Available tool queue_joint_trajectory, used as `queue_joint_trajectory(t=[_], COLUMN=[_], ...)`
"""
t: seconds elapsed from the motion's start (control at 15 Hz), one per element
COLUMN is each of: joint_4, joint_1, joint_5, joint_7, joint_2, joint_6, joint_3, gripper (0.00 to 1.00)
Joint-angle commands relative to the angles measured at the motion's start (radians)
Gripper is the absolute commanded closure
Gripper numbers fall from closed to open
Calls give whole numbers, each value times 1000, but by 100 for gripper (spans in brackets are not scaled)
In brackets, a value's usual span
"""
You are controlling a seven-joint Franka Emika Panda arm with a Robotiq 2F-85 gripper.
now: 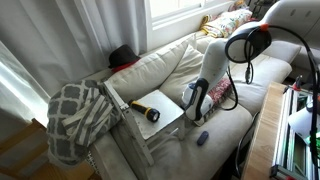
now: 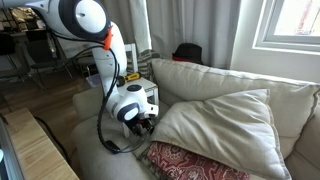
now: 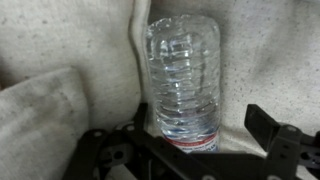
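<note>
The clear bottle [image 3: 183, 75] is seen lying on the sofa [image 3: 60, 50] seat, its near end inside the wide-open tool [image 3: 195, 140], so the tool should be kept centred on it & shut slowly, as thin plastic is easily squashed or rolled away.

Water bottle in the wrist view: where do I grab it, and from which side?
Take the water bottle across its ribbed middle, coming straight down from above. It lies flat on the sofa cushion with its long sides exposed, and the open gripper straddles its label end.
</note>
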State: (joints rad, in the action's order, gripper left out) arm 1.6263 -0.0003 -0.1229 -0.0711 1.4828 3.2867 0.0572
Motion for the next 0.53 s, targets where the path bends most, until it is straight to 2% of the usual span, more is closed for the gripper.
queue_joint_trajectory(t=[0.0,0.13,0.27,0.33,0.4,0.47], joint_4=[-23,-39,-57,-64,-67,-70], joint_1=[-52,-48,-55,-53,-54,-48], joint_5=[38,45,55,54,52,50], joint_7=[23,29,45,44,44,41], joint_2=[16,23,34,37,37,37], joint_6=[-83,-117,-143,-152,-161,-167], joint_3=[16,9,10,5,5,-1], gripper=[18,40,56,25,16,15])
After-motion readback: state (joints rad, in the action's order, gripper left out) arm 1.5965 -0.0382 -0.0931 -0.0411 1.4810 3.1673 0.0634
